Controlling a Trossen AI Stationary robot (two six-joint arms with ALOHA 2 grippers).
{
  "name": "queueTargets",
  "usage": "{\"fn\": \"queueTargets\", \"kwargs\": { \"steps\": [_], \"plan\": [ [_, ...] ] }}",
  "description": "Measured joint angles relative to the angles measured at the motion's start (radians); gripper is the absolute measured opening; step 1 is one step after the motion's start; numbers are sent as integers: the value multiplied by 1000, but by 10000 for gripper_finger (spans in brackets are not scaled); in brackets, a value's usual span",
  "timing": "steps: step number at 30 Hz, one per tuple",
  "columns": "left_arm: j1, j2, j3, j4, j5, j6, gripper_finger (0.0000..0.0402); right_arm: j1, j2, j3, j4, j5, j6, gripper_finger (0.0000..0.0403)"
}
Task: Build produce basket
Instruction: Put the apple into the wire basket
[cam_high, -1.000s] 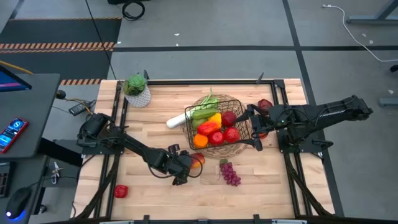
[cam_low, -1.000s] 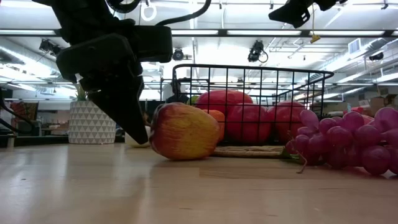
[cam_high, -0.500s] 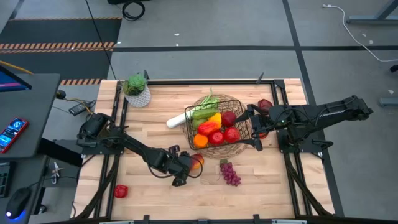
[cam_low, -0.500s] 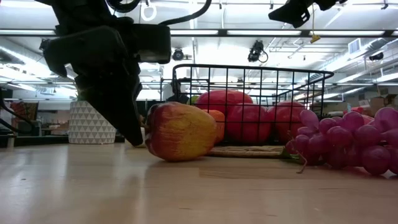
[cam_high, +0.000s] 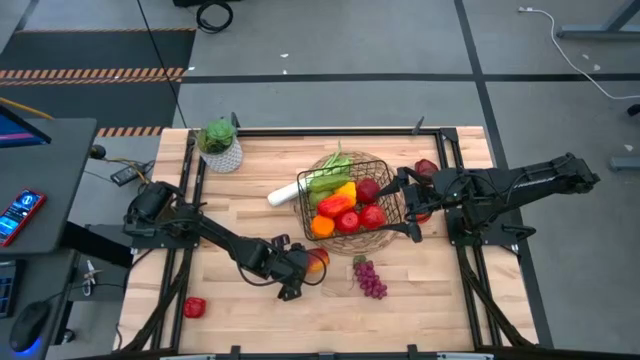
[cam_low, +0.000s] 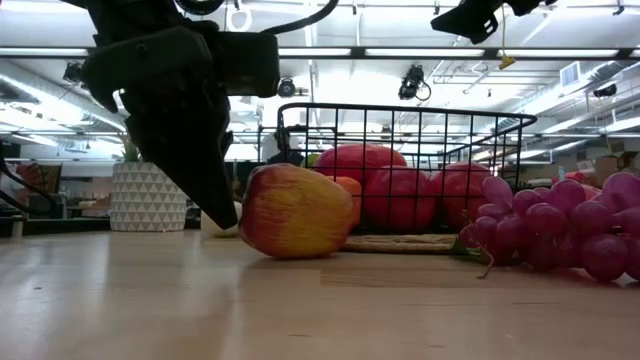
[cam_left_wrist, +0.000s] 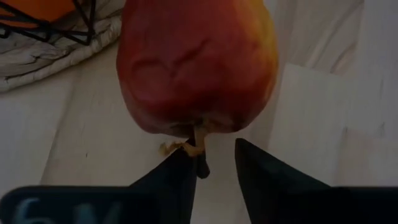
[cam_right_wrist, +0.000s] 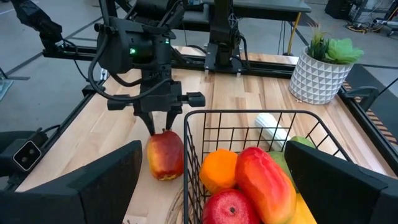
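Observation:
A red-yellow apple (cam_high: 317, 259) lies on its side on the table, just in front of the black wire basket (cam_high: 303, 205). The basket stands on a woven mat and holds red, orange, yellow and green produce. My left gripper (cam_left_wrist: 214, 163) points down at the apple's stem end, narrowly open, with one finger on each side of the stem (cam_left_wrist: 200, 158). My right gripper (cam_high: 410, 208) is wide open at the basket's right wall, its fingers either side of it and apart from it. Purple grapes (cam_high: 370, 278) lie near the front. My left gripper comes from above, slanting, at the apple's stem end (cam_left_wrist: 186, 134). One fingertip (cam_left_wrist: 177, 177) lies right beside the stem, and I cannot tell whether it touches it. The other fingertip (cam_left_wrist: 261, 177) is apart from the stem. The apple rests on the table on its side.
A leek's white end (cam_high: 283, 193) sticks out of the basket's left side. A potted plant (cam_high: 219, 144) stands at the far left. A small red piece (cam_high: 194, 307) lies near the front left. A dark red fruit (cam_high: 427, 168) lies beside my right arm.
My left gripper has shifted a little toward the table's left at the apple's stem end and come back. The apple has rocked slightly with it and settled where it was.

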Motion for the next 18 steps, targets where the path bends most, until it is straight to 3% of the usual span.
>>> {"fn": "queueTargets", "kwargs": {
  "steps": [11,18],
  "plan": [
    [17,-1,0,-7,59,-6,91,0,0,0,0,0,0,400],
    [35,-1,87,-141,70,15,76,0,0,0,0,0,0,400]
  ]
}}
